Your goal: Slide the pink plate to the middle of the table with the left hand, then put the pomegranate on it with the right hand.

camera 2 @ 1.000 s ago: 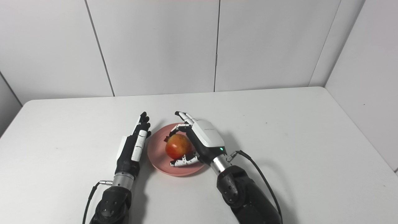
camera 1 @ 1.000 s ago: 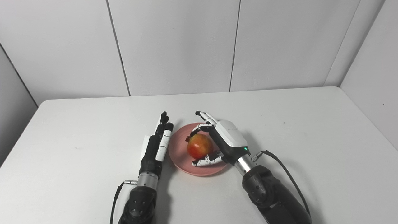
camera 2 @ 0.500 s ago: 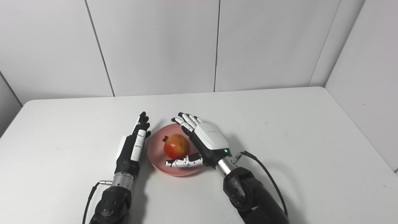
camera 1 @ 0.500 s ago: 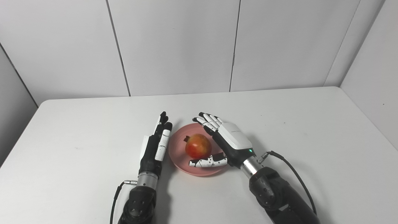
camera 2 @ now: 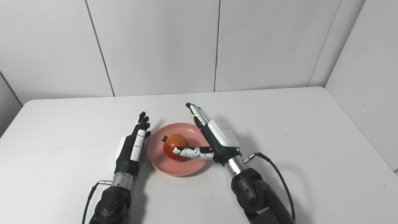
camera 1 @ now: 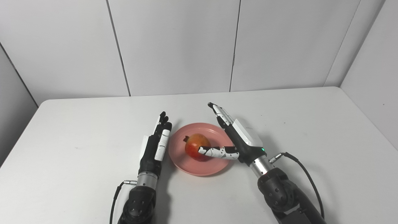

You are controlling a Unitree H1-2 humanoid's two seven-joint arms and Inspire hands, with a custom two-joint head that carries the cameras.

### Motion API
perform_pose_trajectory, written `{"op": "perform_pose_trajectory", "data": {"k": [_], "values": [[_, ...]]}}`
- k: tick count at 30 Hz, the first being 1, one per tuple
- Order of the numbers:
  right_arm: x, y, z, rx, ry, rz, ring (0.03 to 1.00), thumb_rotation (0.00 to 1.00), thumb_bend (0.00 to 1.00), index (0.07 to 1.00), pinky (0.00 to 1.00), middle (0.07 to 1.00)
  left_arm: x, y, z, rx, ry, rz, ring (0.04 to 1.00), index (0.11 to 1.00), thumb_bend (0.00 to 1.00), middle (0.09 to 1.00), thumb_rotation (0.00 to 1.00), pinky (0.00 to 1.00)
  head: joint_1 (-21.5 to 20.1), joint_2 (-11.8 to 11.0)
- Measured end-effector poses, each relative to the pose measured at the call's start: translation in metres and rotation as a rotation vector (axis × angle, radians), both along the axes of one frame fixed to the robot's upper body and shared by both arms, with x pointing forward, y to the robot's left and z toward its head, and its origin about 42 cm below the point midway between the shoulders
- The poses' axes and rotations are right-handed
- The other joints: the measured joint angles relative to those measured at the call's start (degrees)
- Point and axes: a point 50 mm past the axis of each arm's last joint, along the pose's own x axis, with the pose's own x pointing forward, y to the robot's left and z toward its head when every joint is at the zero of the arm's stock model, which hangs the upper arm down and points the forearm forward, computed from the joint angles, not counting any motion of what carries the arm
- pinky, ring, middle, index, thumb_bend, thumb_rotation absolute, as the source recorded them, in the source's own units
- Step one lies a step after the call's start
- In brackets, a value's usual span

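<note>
The right hand (camera 1: 241, 140) is seen spread, nothing held in it: the fingers (camera 1: 219, 113) are stretched straight out toward the far side of the tabletop (camera 1: 311, 124), while the thumb (camera 1: 217, 151) is reached sideways across the front of the pomegranate (camera 1: 194, 147). Whether the thumb is touching the fruit or only passing in front of it cannot be told from either view. From this hand the pomegranate is found to the left, just beside the palm, set on the pink plate (camera 1: 186, 165) with its dark crown turned up and to the left. The plate is laid flat near the middle of the tabletop, and the fruit is seated slightly left of its centre.

Further left, the left hand (camera 1: 155, 144) is rested on the tabletop just beside the plate's left rim, fingers straight and held close together, gripping nothing.

The placing is judged done. A withdrawal to the right and back is called for, so that the outstretched thumb is drawn away from the fruit and not dragged through it, since a round pomegranate could be rolled off the shallow plate.
</note>
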Motion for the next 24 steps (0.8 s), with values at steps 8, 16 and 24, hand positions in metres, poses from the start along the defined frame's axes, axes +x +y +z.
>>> {"op": "perform_pose_trajectory", "data": {"k": [8, 16, 24], "values": [[-0.003, -0.022, -0.005, 0.190, 0.062, -0.044, 1.000, 1.00, 0.79, 1.000, 1.00, 1.000, 0.000, 0.001, 0.000, 0.002, 0.001, 0.009, 0.970, 0.955, 0.75, 0.971, 1.00, 0.95, 0.1, 0.1], [-0.004, -0.024, -0.010, 0.410, 0.143, -0.041, 1.000, 1.00, 0.81, 1.000, 1.00, 1.000, 0.000, 0.004, 0.000, -0.006, -0.001, 0.022, 0.966, 0.950, 0.76, 0.965, 1.00, 0.96, 0.1, 0.5], [-0.002, -0.021, -0.016, 0.592, 0.176, -0.093, 1.000, 0.97, 0.74, 1.000, 1.00, 1.000, -0.002, 0.014, 0.008, -0.033, -0.030, 0.007, 0.973, 0.976, 0.74, 0.982, 1.00, 0.96, 0.1, 0.6]]}}
